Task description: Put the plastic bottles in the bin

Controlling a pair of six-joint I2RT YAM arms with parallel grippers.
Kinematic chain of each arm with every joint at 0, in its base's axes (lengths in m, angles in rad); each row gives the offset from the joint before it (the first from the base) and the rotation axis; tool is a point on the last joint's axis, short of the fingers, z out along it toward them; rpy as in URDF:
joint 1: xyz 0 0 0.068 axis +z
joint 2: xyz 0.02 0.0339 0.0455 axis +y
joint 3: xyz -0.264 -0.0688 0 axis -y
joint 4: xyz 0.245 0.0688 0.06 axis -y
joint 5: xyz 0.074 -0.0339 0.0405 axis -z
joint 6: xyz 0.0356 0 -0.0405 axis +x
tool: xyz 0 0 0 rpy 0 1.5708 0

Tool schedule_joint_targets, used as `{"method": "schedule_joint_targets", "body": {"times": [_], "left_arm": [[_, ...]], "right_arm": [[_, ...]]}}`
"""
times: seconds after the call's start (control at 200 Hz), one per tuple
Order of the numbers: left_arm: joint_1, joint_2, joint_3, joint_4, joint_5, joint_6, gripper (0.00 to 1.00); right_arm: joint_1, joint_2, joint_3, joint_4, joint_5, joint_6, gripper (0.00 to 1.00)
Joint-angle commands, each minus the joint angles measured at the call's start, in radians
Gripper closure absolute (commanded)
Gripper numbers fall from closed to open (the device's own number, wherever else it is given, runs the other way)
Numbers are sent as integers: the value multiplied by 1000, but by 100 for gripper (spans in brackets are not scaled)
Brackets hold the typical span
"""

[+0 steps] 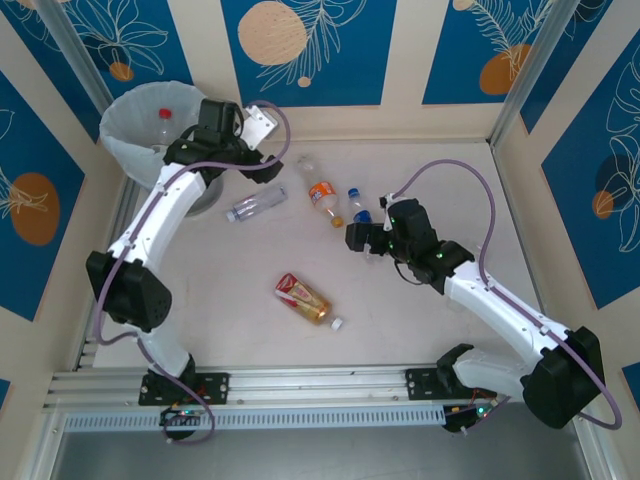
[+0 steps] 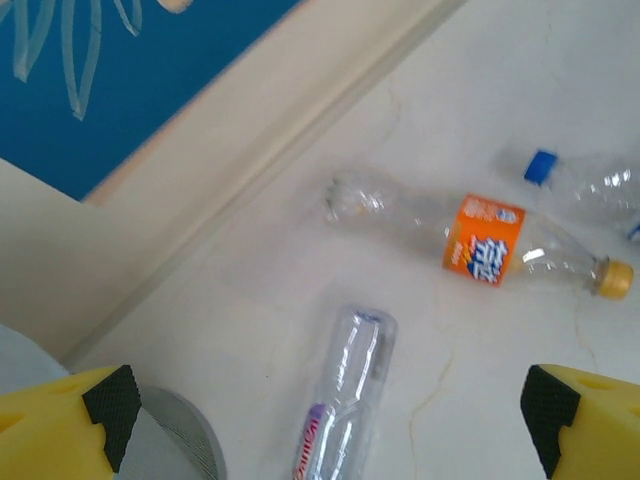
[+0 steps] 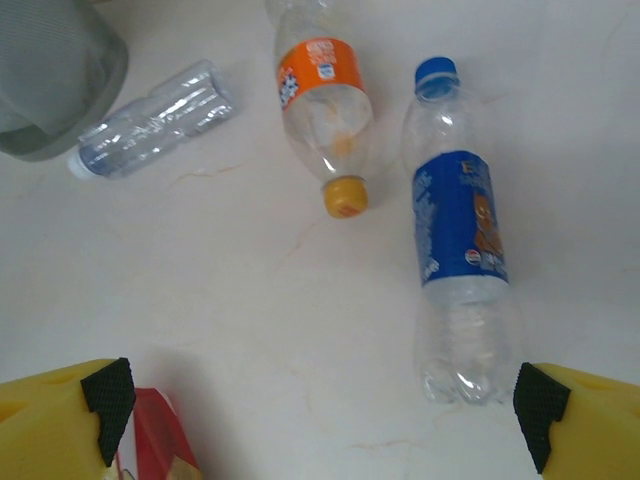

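Top external view: the bin (image 1: 118,140) stands in the far left corner of the table (image 1: 220,300), and one red-capped bottle (image 1: 165,120) lies inside it. As far as I can judge, that is the only one done. Four bottles lie on the table: a clear bottle (image 1: 255,204) just beside the bin, an orange-label bottle (image 1: 320,192), a blue-label bottle (image 1: 358,206) near it, and a red-yellow bottle (image 1: 303,299) apart toward the near edge. The left gripper (image 1: 262,168) hangs by the bin's right side, above the clear bottle. The right gripper (image 1: 357,238) sits just near of the blue-label bottle.

Left wrist view: the yellow fingers (image 2: 95,410) are spread wide with nothing between them. The clear bottle lies below the gap, the orange-label bottle farther out, and a curved edge of the bin shows at lower left.

Right wrist view: these fingers (image 3: 545,420) are also spread and hold nothing. The blue-label bottle lies lengthwise just inside the right finger, cap pointing away. The orange-label and clear bottles lie beyond, and a corner of the red-yellow bottle shows by the left finger.

Most of the job is left, by my reading.
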Motion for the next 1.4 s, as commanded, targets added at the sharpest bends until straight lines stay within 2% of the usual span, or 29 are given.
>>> {"method": "schedule_joint_targets", "body": {"times": [0.0,0.215,0.41,0.57,0.735,0.93,1.23,1.395], "left_arm": [[-1,79,55,-132,27,61,1],[-21,210,148,-293,-33,89,1],[-54,295,153,-321,-157,133,1],[-54,410,246,-424,-197,178,1],[-49,530,382,-566,-179,219,1],[-28,627,492,-613,-160,240,1],[17,706,561,-533,-160,238,1],[60,783,656,-579,-89,227,2]], "right_arm": [[-8,-38,-26,-54,35,19,0],[-17,-64,-55,-64,54,65,0],[-24,-84,-72,-61,64,87,0],[-30,-99,-75,-66,63,97,0],[-33,-112,-81,-70,70,104,0],[-35,-127,-85,-75,68,112,0],[-38,-135,-85,-78,72,112,0],[-40,-134,-85,-82,70,116,0]]}}
